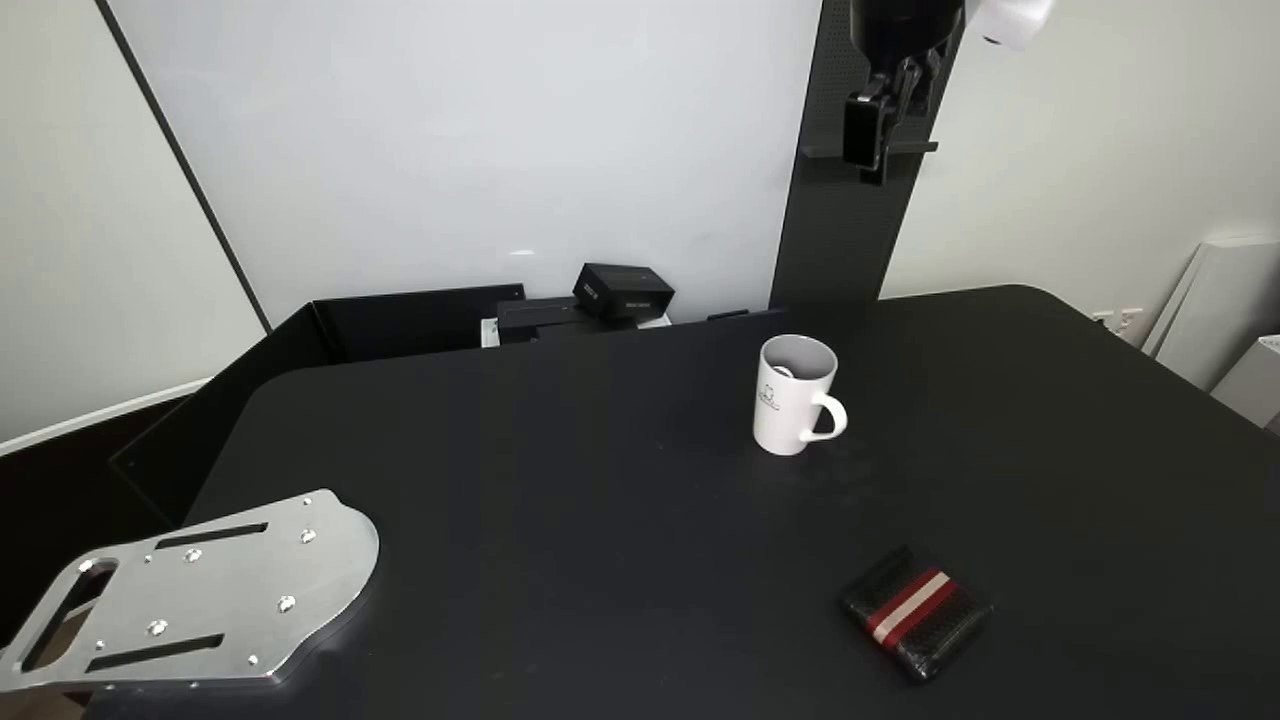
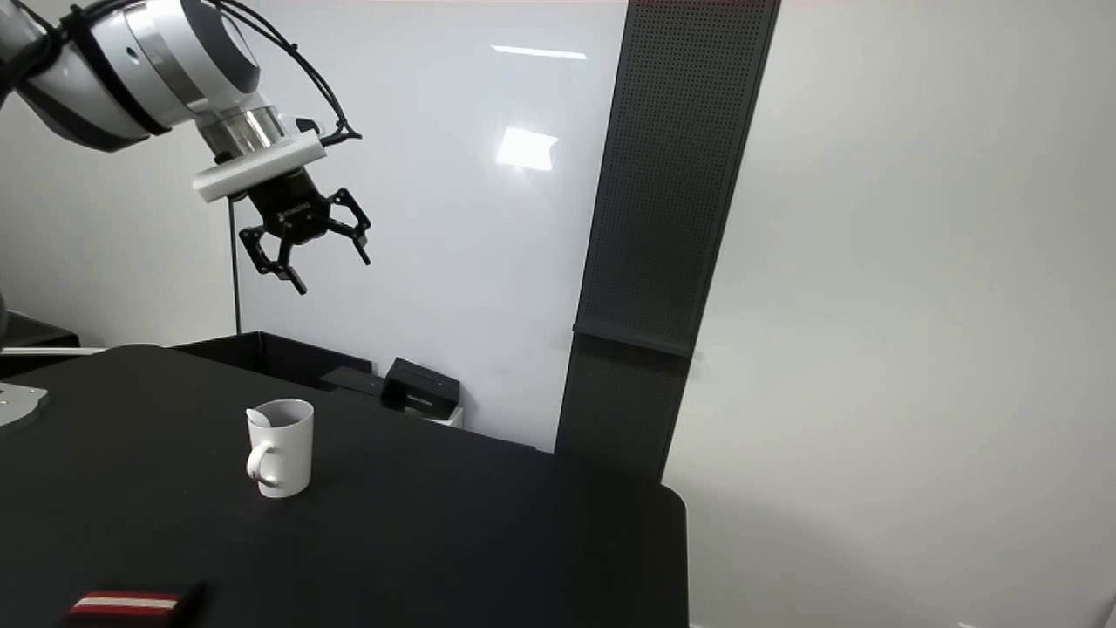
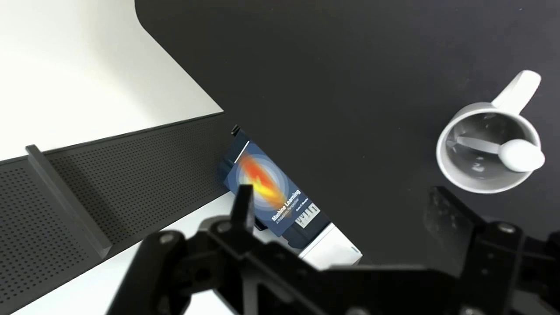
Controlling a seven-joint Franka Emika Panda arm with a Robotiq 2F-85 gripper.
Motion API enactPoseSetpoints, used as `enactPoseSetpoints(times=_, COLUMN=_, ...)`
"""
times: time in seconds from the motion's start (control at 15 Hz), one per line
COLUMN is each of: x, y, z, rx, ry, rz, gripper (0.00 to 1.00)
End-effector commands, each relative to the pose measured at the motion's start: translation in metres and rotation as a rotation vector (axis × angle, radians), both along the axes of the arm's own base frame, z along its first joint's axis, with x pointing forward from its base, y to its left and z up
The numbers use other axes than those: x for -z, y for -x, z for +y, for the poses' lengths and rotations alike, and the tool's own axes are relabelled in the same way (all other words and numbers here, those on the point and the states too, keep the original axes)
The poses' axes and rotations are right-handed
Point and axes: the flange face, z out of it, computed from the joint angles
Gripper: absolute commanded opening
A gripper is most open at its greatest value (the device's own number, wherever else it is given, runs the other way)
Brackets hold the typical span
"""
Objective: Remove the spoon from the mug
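- My pincer (image 2: pixel 334 275) is spread, well apart from the mug (image 1: pixel 783 412).
- The spoon (image 3: pixel 509 153) leans inside this mug, bowl end at the rim.
- In an exterior view, a striped black object (image 1: pixel 915 610) lies near right on the counter (image 1: pixel 560 500).

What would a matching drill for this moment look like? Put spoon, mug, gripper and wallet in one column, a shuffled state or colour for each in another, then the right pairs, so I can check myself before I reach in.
Column 1
1. spoon
2. mug
3. gripper
4. wallet

Column 2
A. open, holding nothing
B. leaning in the mug, bowl end up
C. black with red and pale stripes
D. upright on the table

Right pairs: 1-B; 2-D; 3-A; 4-C
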Motion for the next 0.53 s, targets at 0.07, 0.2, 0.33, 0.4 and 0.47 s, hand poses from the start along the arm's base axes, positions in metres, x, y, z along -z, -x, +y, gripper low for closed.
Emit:
enactPoseSetpoints(times=0.07, x=0.006, y=0.036, z=0.014, rx=-0.025, ry=-0.044, rz=0.06, gripper=1.0)
enactPoseSetpoints(times=0.2, x=0.012, y=0.048, z=0.021, rx=-0.04, ry=-0.059, rz=0.086, gripper=1.0)
enactPoseSetpoints(times=0.33, x=0.019, y=0.038, z=0.026, rx=-0.033, ry=-0.047, rz=0.086, gripper=1.0)
enactPoseSetpoints(times=0.4, x=0.02, y=0.042, z=0.028, rx=-0.037, ry=-0.047, rz=0.092, gripper=1.0)
enactPoseSetpoints(times=0.47, x=0.021, y=0.042, z=0.029, rx=-0.039, ry=-0.047, rz=0.092, gripper=1.0)
